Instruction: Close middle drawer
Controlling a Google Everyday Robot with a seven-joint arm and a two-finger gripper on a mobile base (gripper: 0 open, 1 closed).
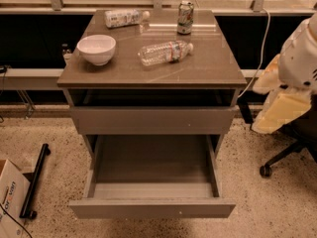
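Observation:
The middle drawer (152,208) is a wide grey-brown drawer with a low flat front and no handle. It is pulled far out of the cabinet (151,73) toward me, and its long shallow box (153,165) is empty. Above it sits a drawer with a taller front panel (152,120), nearly flush with the cabinet. My gripper (275,115) hangs as a cream shape under the white arm (299,58) at the right edge. It is level with the cabinet's upper part, to the right of it, and apart from the drawer.
On the cabinet top are a white bowl (96,48), a plastic bottle lying down (165,52), another bottle at the back (124,18) and a can (185,17). An office chair base (285,157) stands at the right. A black bar (34,180) and a cardboard box (9,197) lie on the floor at the left.

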